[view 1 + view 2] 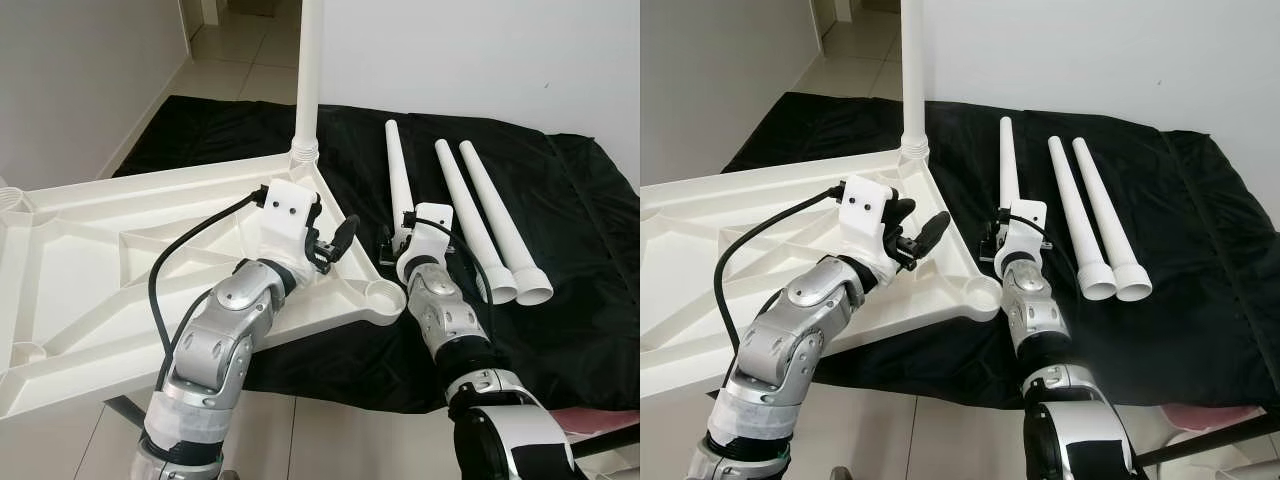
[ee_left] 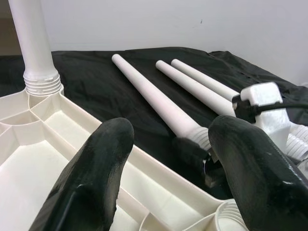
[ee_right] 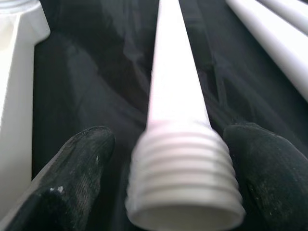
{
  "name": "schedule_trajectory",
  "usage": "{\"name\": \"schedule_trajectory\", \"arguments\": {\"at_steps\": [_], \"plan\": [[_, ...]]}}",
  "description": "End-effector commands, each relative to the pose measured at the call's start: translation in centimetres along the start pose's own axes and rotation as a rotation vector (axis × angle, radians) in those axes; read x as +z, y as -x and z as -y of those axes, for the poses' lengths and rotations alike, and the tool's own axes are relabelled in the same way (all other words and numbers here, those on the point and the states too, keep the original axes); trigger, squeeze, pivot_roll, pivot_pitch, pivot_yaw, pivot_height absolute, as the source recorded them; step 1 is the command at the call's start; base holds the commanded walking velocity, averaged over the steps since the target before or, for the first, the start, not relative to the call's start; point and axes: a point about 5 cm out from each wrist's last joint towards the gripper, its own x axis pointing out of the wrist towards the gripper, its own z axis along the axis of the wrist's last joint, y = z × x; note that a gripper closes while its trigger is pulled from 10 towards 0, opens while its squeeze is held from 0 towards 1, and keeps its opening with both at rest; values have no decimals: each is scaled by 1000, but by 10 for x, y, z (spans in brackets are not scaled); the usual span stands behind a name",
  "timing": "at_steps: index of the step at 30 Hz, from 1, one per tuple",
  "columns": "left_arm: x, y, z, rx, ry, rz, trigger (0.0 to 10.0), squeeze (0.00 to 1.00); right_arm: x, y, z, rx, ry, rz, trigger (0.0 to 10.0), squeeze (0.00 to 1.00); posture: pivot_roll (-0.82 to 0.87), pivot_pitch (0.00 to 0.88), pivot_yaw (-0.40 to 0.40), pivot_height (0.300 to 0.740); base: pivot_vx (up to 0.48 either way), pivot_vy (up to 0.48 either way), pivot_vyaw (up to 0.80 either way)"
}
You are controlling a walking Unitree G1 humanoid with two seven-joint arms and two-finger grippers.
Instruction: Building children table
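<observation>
The leg nearest the tabletop is lying loose on the black sheet, threaded end toward the robot, and it is being straddled by the right tool. The tool's fingers are spread wide, one on each side of the threaded collar, with neither touching it, so nothing is being held. Two more legs are lying side by side on the sheet, toward its right edge, with their collars also pointing at the robot.

The tabletop is resting upside down over the sheet's left part, ribs facing up. One leg is already standing upright in its far corner socket. The near corner socket is open and is lying just beside the loose leg's collar. The left tool is hovering over the tabletop's rim near that corner, its fingers apart and gripping nothing.

The leg is judged to be light, stiff hollow plastic with a smooth, slippery taper. A hold just above the collar is judged best, where the shaft is thickest and the ridges give a stop against sliding. The threads themselves should be left free for screwing into the socket.
</observation>
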Motion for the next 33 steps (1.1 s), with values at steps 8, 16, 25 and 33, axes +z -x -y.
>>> {"name": "schedule_trajectory", "arguments": {"at_steps": [8, 16, 25, 33], "plan": [[-5, 2, 5, -3, 9, -35, 10000, 0, -20, 5, 6, -29, 25, -40, 10000, 0, 90, 86, -37, 740, 0, 0, 0], [-5, 0, 7, -22, 7, -42, 10000, 0, -20, 1, 10, -21, 55, -44, 10000, 0, 72, 93, -11, 740, 0, 0, 0], [-4, -1, 7, -33, 5, -43, 10000, 0, -20, 0, 8, -2, 45, -40, 0, 0, 62, 108, 0, 740, 0, 0, 0], [-4, -2, 5, -30, 9, -45, 10000, 0, -18, 0, 8, 2, 105, 10, 10000, 0, 55, 97, 4, 740, 0, 0, 0]]}}
